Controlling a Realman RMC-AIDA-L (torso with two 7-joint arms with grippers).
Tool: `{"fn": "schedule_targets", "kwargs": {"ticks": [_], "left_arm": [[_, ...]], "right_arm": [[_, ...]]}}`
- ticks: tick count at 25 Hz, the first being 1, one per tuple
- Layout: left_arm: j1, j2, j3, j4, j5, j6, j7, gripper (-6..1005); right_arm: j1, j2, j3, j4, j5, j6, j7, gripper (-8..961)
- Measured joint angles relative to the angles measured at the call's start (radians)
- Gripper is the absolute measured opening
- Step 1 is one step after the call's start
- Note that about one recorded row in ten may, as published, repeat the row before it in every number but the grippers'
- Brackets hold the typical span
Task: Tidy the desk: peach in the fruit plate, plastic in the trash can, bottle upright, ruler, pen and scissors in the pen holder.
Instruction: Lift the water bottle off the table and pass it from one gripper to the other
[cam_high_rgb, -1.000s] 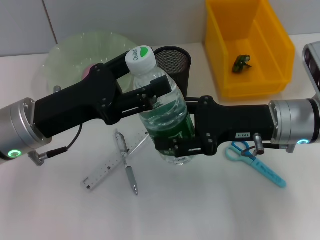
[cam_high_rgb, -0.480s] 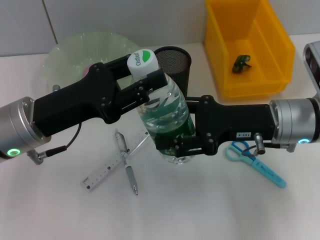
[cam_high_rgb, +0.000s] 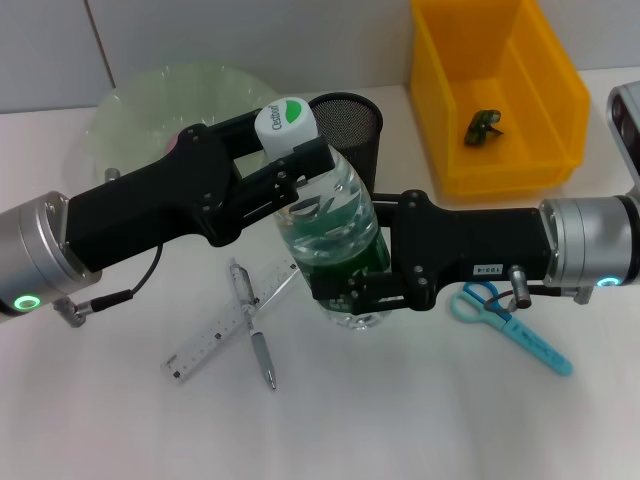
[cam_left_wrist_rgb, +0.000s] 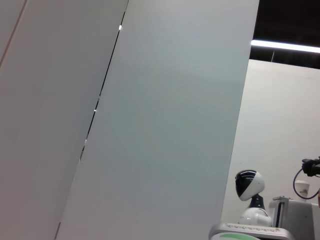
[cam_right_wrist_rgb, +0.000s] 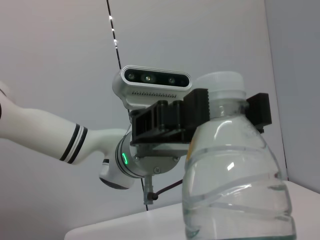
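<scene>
A clear water bottle (cam_high_rgb: 335, 215) with a white and green cap and a green label is held nearly upright over the table's middle, its base off the table. My left gripper (cam_high_rgb: 300, 180) is shut on its neck and shoulder; the right wrist view shows its fingers (cam_right_wrist_rgb: 197, 110) flanking the bottle (cam_right_wrist_rgb: 235, 190). My right gripper (cam_high_rgb: 345, 290) is shut on the bottle's lower body. A ruler (cam_high_rgb: 215, 345) and a pen (cam_high_rgb: 255, 335) lie crossed at front left. Blue scissors (cam_high_rgb: 510, 325) lie under my right arm. A pink peach (cam_high_rgb: 175, 143) partly shows in the green plate (cam_high_rgb: 140, 105).
The black mesh pen holder (cam_high_rgb: 350, 125) stands just behind the bottle. A yellow bin (cam_high_rgb: 440, 120) at back right holds a dark green piece of plastic (cam_high_rgb: 482, 126). The left wrist view shows a wall, with a white robot and equipment at lower right.
The bottle has tipped a little, its cap moving slightly right. Both arms have stayed on it with little other motion.
</scene>
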Motion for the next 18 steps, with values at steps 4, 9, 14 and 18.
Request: {"fn": "schedule_targets", "kwargs": {"ticks": [4, 9, 14, 18], "left_arm": [[-0.001, 0.001, 0.0, 0.0, 0.001, -0.006, 0.001, 444], [0.0, 0.001, -0.001, 0.0, 0.001, -0.009, 0.003, 444], [-0.001, 0.001, 0.0, 0.0, 0.002, -0.009, 0.003, 444], [-0.001, 0.001, 0.0, 0.0, 0.005, -0.009, 0.004, 444]], "right_arm": [[0.0, -0.001, 0.001, 0.0, 0.005, -0.001, 0.008, 761], [0.001, -0.001, 0.003, 0.0, 0.006, -0.002, 0.021, 761], [0.003, -0.001, 0.001, 0.0, 0.007, -0.003, 0.023, 760], [0.008, -0.001, -0.005, 0.0, 0.005, -0.004, 0.024, 760]]}}
